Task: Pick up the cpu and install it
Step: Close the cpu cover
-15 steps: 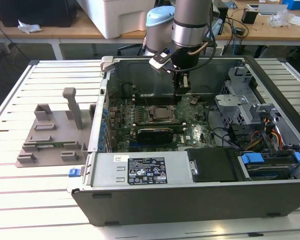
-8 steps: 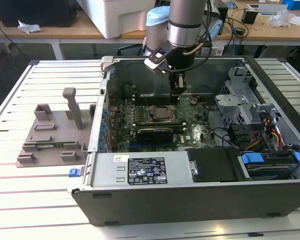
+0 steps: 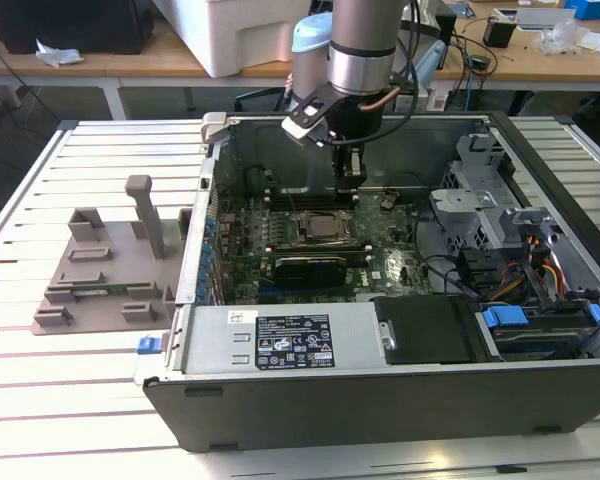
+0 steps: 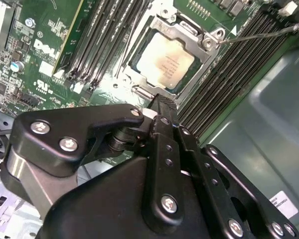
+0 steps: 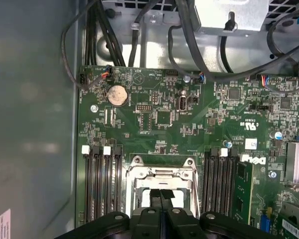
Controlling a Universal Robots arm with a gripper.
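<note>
The cpu [image 4: 165,62], a silvery square chip, lies flat inside the metal socket frame [image 4: 209,37] on the green motherboard [image 4: 45,59]. In the exterior view the cpu [image 3: 322,227] sits mid-board inside the open computer case [image 3: 380,390]. My gripper [image 3: 348,190] hangs just above and behind the socket. In both wrist views its black fingers are pressed together with nothing between them, the gripper [image 4: 162,103] tip standing off the socket's edge. In the first wrist view the gripper [image 5: 161,195] covers the middle of the socket frame [image 5: 162,172].
Black memory slots [image 5: 102,184] flank the socket on both sides. Cables [image 5: 114,40] run along the board's edge. A grey fixture block [image 3: 110,270] stands on the slatted table at the exterior view's left. A drive cage [image 3: 490,200] and power supply [image 3: 290,345] crowd the case.
</note>
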